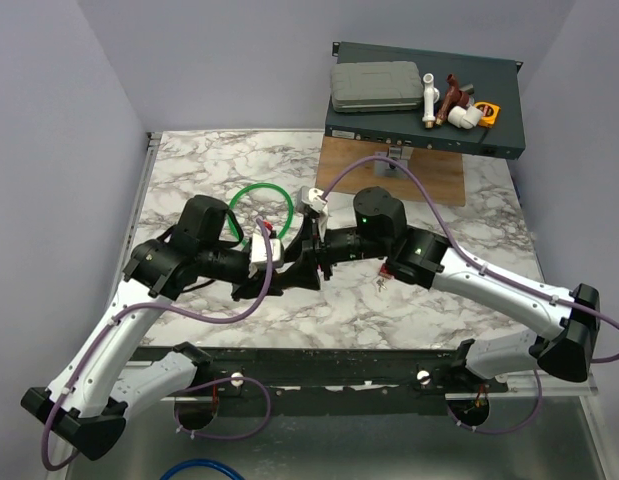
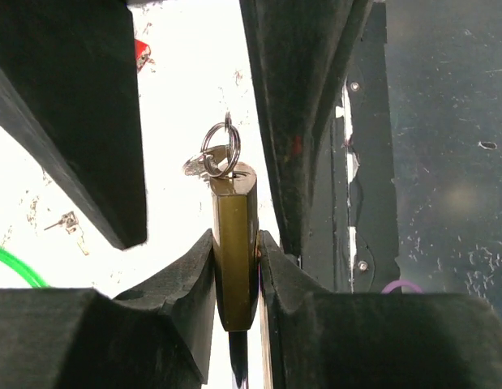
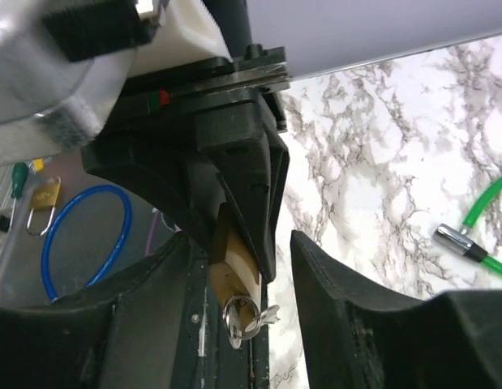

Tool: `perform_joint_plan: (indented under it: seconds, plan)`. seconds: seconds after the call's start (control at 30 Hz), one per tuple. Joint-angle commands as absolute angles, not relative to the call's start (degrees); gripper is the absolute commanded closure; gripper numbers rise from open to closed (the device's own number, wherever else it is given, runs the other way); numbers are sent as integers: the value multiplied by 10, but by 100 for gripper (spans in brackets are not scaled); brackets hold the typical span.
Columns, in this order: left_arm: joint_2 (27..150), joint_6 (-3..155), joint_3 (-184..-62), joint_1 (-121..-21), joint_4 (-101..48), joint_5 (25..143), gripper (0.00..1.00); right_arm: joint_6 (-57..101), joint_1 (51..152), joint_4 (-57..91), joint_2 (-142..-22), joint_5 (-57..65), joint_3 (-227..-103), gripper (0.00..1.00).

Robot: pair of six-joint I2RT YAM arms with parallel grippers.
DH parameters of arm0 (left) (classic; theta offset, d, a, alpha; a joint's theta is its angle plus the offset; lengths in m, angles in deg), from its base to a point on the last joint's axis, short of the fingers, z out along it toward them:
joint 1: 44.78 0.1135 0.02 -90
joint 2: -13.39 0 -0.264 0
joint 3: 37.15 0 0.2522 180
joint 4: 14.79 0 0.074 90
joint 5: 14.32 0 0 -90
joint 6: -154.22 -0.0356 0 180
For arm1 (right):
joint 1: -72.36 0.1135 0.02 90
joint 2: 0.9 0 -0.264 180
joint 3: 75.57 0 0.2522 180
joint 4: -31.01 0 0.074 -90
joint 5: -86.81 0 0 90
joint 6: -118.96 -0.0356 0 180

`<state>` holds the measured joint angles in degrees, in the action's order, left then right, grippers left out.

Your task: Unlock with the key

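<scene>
Left gripper (image 2: 234,271) clamped on a brass padlock (image 2: 233,227), key (image 2: 198,167) seated in its keyhole.
Right gripper (image 3: 238,263), jaws apart, brackets the padlock's key end, touching neither key nor ring (image 2: 221,147). Insertion looks done; turning the key and freeing the shackle appear left. Black fingers (image 2: 182,292) hide the shackle, so locked or open cannot be told. Beyond the padlock, a green cable (image 3: 487,203) lies on the marble table (image 3: 380,146); a red scrap (image 2: 141,53) is too blurred to name.

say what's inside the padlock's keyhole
A small metal key sits in the brass padlock keyway, only its head showing; the blade is hidden inside the lock body.
</scene>
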<state>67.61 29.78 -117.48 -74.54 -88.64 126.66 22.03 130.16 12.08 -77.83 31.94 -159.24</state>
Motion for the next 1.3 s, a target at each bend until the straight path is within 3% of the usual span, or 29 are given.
perform_joint_plan:
  seconds: [0.0, 0.2, 0.33, 0.5, 0.8, 1.27]
  plan:
    - [653, 319, -1165, -741, -851, 1265, 100, 217, 1301, 113, -731, 257, -1610, 43]
    - [639, 267, -1177, -740, -895, 1251, 100, 252, 1296, 36, -685, 227, -1614, 45]
    - [636, 261, -1183, -740, -915, 1263, 100, 251, 1294, 16, -677, 249, -1599, 55]
    - [640, 267, -1192, -740, -934, 1260, 100, 252, 1294, 4, -688, 288, -1595, 61]
    - [711, 267, -1239, -739, -1012, 1279, 100, 244, 1294, 20, -716, 329, -1582, 64]
    - [708, 270, -1243, -740, -1013, 1297, 100, 230, 1294, 57, -727, 321, -1555, 69]
